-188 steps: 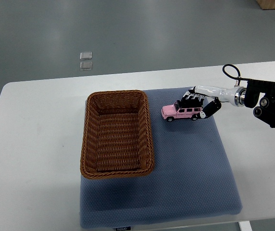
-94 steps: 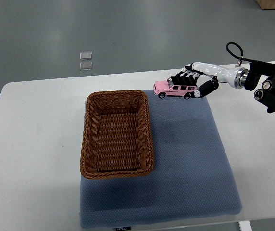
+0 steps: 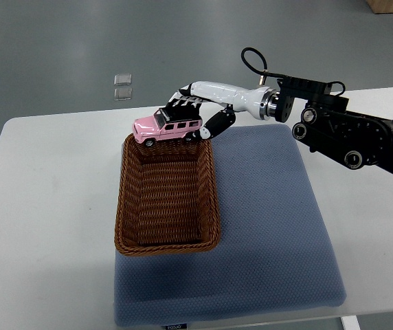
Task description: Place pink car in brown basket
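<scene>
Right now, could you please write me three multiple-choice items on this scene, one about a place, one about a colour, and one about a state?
1. Where is the pink toy car?
A. on the blue mat
B. above the far rim of the brown wicker basket
C. on the white table

2. What colour is the padded mat?
A. blue
B. green
C. red

3. What is the right hand doing?
A. hanging open
B. pressing the mat
C. gripping the car

Answers: 1 B, the car hangs over the basket's back edge. 2 A, the mat is blue. 3 C, its fingers wrap the car's roof.
</scene>
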